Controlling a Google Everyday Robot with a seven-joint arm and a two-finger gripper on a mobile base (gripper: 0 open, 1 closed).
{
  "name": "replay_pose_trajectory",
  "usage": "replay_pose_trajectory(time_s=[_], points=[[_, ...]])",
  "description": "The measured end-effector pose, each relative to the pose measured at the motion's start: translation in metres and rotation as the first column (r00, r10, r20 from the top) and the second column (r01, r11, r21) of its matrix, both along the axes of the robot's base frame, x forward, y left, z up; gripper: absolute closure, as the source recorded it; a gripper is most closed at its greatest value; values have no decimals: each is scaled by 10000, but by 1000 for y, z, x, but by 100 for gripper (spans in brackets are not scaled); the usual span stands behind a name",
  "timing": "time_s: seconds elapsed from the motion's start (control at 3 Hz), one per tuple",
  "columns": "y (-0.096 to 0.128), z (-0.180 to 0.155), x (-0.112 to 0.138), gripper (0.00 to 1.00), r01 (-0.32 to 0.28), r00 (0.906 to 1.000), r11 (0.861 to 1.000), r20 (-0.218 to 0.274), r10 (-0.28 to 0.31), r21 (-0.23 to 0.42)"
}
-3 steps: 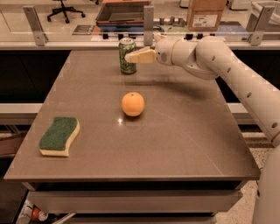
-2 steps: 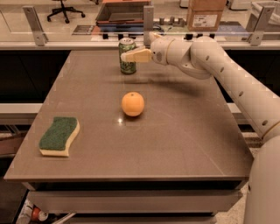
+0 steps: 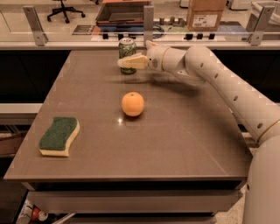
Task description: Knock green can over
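Worktop (image 3: 188,131): large brown-grey slab that fills most of the camera view, with a dark gap and a glass-railed counter behind its far edge. White arm (image 3: 227,83): comes in from the lower right, runs up and left over the right side of the worktop, and ends near the far edge at centre. Cardboard box (image 3: 205,13) sits on the counter beyond the rail, top right. Sponge (image 3: 59,135): green scrub face up, yellow foam under it, lying flat near the front-left corner, well apart from everything else. Orange (image 3: 132,103): about mid-worktop, on its own, nearer the camera than the can and almost in line with it. Green can (image 3: 127,45): upright near the far edge, a bit left of centre, silver rim on top. Gripper (image 3: 127,62): pale yellowish tip pointing left and held roughly level, crossing in front of the can's lower half so the can body shows above and below it. It looks to be right against the can, but contact isn't confirmable. The gripper is spread fully open and doesn't have hold of anything.
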State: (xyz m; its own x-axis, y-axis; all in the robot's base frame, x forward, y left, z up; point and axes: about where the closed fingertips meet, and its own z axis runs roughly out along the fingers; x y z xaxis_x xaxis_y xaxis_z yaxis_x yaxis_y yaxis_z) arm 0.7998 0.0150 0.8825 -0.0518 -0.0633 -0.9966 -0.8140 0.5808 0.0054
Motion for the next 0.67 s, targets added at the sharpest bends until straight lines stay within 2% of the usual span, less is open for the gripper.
replay_pose_trajectory(time_s=[0.33,0.67], points=[[-1,-10,-4,0,155,9999,9997,-73,-154,205],[2,-11,-4,0,212,9997,9991,141,-217,369]])
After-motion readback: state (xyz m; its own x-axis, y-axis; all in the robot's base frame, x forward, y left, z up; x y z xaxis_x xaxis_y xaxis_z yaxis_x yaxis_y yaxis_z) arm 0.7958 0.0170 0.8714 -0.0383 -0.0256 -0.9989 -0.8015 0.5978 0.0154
